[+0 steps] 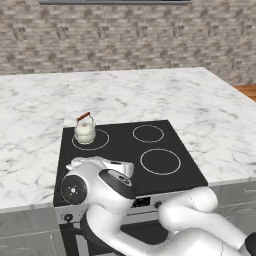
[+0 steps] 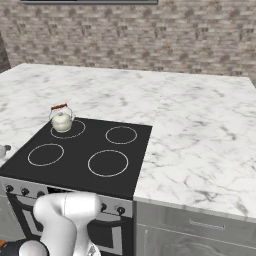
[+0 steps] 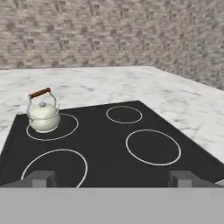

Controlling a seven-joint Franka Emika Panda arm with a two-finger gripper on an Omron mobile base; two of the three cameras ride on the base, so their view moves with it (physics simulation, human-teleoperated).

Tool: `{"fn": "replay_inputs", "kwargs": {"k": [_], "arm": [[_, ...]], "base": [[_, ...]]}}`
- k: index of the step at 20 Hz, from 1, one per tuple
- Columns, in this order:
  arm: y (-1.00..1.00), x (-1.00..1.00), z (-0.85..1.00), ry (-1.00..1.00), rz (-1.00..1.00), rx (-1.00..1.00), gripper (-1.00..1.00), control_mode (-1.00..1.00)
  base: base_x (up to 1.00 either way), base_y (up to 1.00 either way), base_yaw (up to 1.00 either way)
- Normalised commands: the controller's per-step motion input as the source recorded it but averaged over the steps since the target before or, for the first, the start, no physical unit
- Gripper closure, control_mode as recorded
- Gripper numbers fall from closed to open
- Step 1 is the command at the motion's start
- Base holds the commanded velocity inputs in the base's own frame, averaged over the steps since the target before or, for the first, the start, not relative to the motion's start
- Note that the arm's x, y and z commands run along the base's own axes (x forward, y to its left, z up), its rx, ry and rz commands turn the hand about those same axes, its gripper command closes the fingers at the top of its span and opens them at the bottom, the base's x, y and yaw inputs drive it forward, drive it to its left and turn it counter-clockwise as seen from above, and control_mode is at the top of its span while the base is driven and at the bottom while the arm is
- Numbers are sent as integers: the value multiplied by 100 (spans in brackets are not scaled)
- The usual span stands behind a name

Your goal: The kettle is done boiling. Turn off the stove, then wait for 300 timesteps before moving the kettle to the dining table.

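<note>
- Our gripper (image 3: 112, 178) has its fingertips (image 3: 41, 178) spread wide with nothing between them, hanging at the near edge of the stove (image 3: 100, 144).
- Arm's folded low in front of it.
- The kettle (image 3: 43, 115) sits upright on the far-left burner, well away from us.

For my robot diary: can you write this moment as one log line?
kettle: on back-left burner | stove: other rings bare | gripper: open, holding nothing
</note>
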Motion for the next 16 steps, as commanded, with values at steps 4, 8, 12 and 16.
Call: {"fn": "replay_inputs", "kwargs": {"k": [4, 8, 12, 16], "arm": [[-2, 33, 33, 27, -2, 3, -100, -100], [0, 35, 36, 26, 0, 2, -100, -100], [0, 38, 30, 24, -1, 3, -100, -100], [1, 38, 6, 12, -3, 0, -100, -100]], "base": [[0, 0, 0], [0, 0, 0], [0, 0, 0], [0, 0, 0]]}}
